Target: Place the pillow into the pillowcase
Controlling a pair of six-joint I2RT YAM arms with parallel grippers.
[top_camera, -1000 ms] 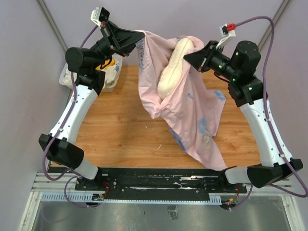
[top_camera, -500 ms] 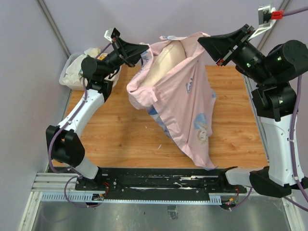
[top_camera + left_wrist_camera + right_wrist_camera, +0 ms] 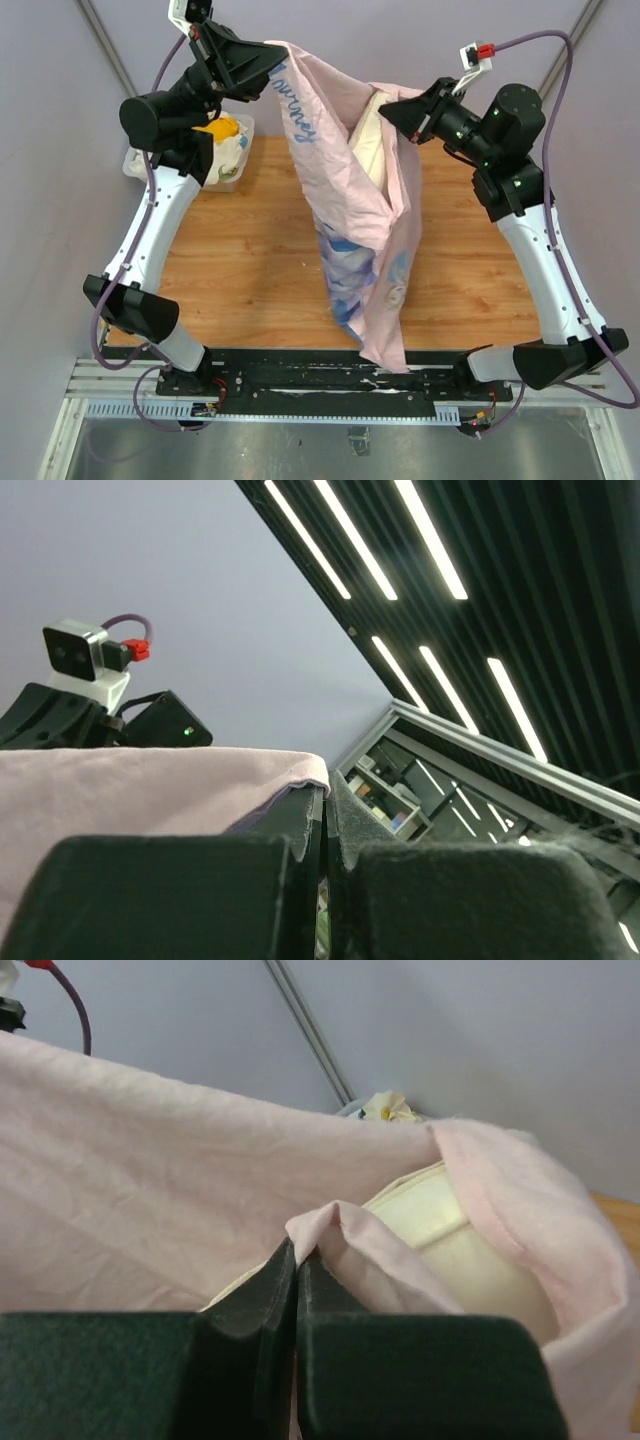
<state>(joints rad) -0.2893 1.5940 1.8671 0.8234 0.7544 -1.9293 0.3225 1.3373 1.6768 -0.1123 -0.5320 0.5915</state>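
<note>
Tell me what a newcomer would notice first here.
The pillowcase, pink side out, hangs mid-scene over the wooden table. It is stretched between the left pincer and the right pincer, both shut on its top edge. The cream pillow peeks from its mouth by the right pincer.

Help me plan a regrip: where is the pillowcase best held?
Grip the pillowcase by its open top hem, at opposite ends from outside, like the left gripper and right gripper now; that should hold the mouth wide around the pillow.
</note>
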